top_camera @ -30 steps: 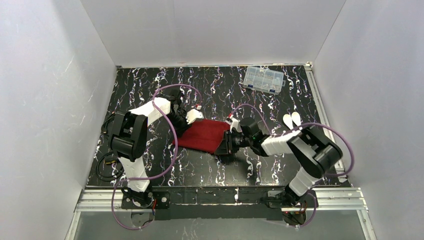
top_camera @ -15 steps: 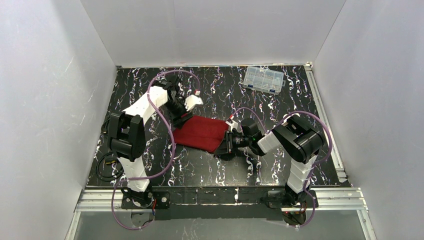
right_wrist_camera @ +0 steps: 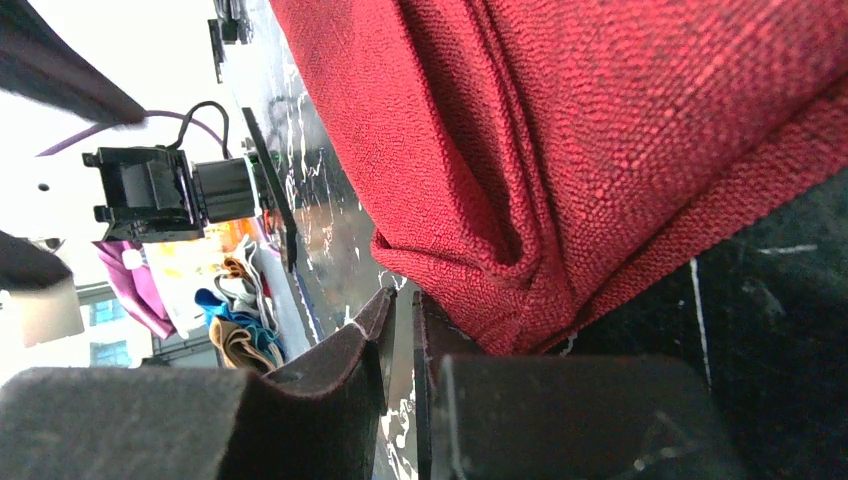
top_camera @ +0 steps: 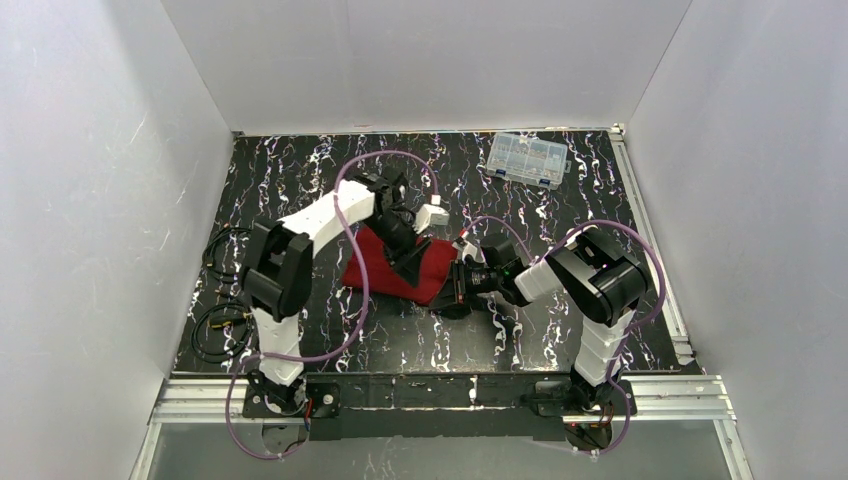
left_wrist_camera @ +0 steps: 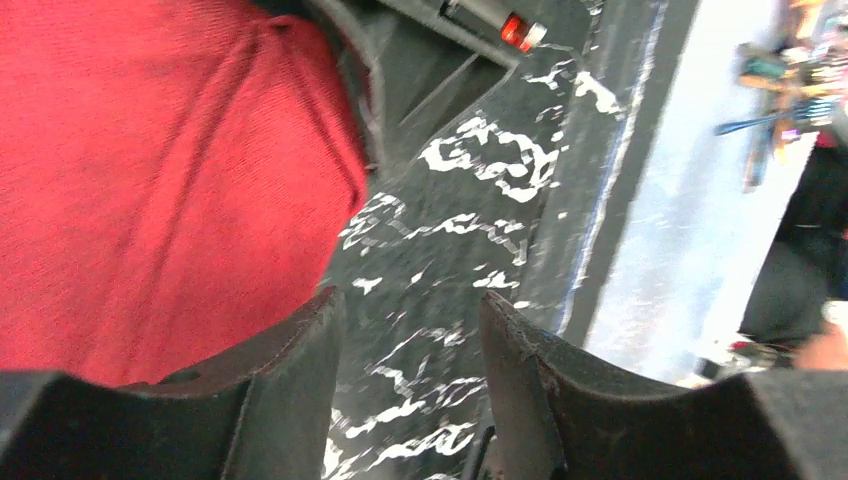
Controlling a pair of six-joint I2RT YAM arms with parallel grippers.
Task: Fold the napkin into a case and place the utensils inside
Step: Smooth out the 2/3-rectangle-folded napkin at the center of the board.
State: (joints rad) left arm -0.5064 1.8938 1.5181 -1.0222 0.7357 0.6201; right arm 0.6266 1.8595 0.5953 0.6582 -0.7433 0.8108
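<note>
The deep red napkin (top_camera: pixel 432 272) lies folded in layers at the table's middle; it also shows in the left wrist view (left_wrist_camera: pixel 150 180) and the right wrist view (right_wrist_camera: pixel 620 130). My left gripper (top_camera: pixel 412 268) hangs over the cloth's near right part. Its jaws are open and empty (left_wrist_camera: pixel 405 300), with bare table between them and the cloth's edge by the left finger. My right gripper (top_camera: pixel 458 285) lies low at the cloth's right edge. Its jaws are nearly together (right_wrist_camera: pixel 403 295) with nothing between them, and the folded corner touches one finger's outer side. The utensils are hidden behind my right arm.
A clear plastic compartment box (top_camera: pixel 527 158) stands at the back right. Black cables (top_camera: pixel 215 320) lie at the left edge of the marbled black table (top_camera: pixel 300 170). White walls close in three sides.
My left arm has swung from the napkin's far left corner to the right, over the cloth. The cloth looks about as wide as before. My right gripper has stayed at the right edge.
</note>
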